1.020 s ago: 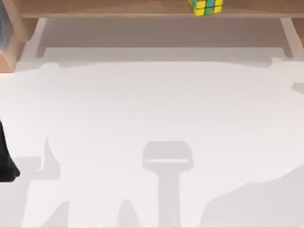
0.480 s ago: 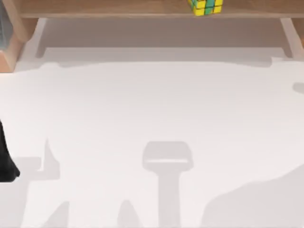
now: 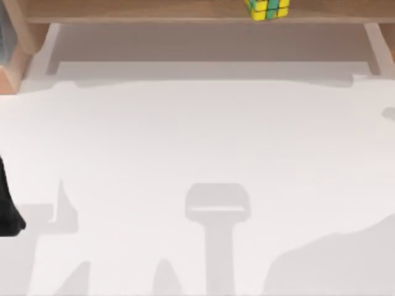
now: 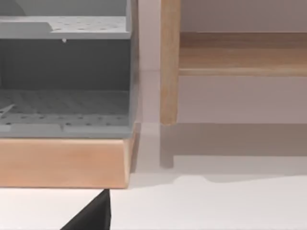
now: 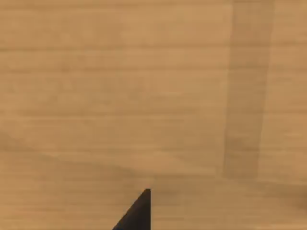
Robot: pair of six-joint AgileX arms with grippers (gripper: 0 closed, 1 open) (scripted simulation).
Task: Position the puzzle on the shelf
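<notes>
At shelf point(image 3: 154, 11) front edge, right of middle: puzzle point(image 3: 267, 8) sits free, placement looks done. Left arm point(image 3: 7, 206) parked at table's point(image 3: 197, 142) left edge; can't tell either gripper's finger state.

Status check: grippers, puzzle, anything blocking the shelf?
Left arm parked at table's left edge. Puzzle sits on the shelf, right of centre, nothing gripping it. No obstruction seen beside it.

The shelf point(image 3: 154, 11) is matt light wood (faint grain), the puzzle point(image 3: 267, 8) glossy plastic.
</notes>
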